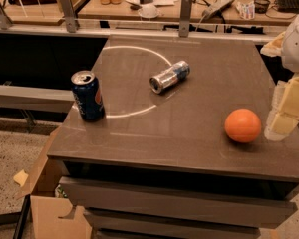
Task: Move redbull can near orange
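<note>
At right edge of view, about 3 o'clock: pincer (284, 111), hanging over the desk's (189, 148) right rim, with the orange (243, 125) just beside it at its 9 o'clock. Cannot tell how far open; nothing seen in its hold. Well apart from it, toward 10 o'clock, lying on its side mid-desk: redbull can (170, 76). Long axis running 2 o'clock to 8 o'clock, open top facing 8. Likely to roll across that axis, toward 4 or 10 o'clock, if nudged. From redbull can, orange at roughly 4 o'clock, bare desk between. Pepsi can (88, 95) upright near the left edge, at about 8 o'clock from redbull can, out of the path. Judged next: reaching toward 10 o'clock past the orange without knocking it, then closing across the narrow width. Front edge close below the orange, right edge beside it; little margin there, more room on the orange's 10 o'clock side.
</note>
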Tool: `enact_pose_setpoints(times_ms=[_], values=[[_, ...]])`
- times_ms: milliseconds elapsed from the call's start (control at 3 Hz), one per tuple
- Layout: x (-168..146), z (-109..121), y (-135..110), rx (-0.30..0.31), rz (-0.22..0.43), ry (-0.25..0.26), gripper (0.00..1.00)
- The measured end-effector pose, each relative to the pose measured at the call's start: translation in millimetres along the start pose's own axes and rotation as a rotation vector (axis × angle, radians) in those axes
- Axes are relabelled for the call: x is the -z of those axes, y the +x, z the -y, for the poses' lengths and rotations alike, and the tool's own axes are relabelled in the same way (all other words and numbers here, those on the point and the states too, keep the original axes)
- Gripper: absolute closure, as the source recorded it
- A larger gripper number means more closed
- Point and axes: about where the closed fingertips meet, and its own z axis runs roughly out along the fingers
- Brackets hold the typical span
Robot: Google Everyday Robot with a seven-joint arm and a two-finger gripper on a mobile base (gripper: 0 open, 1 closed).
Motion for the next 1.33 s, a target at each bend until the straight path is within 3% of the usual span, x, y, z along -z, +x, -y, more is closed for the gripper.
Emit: enact_pose_setpoints(times_ms=[667, 1000, 1333], values=[[1.2, 3.8, -2.8, 0.007, 0.025, 0.027, 0.0], [-3.3, 25.7, -8.1, 0.049, 0.049, 0.106, 0.0], [-8.6, 80.6, -22.2, 0.129, 0.117, 0.27, 0.0]])
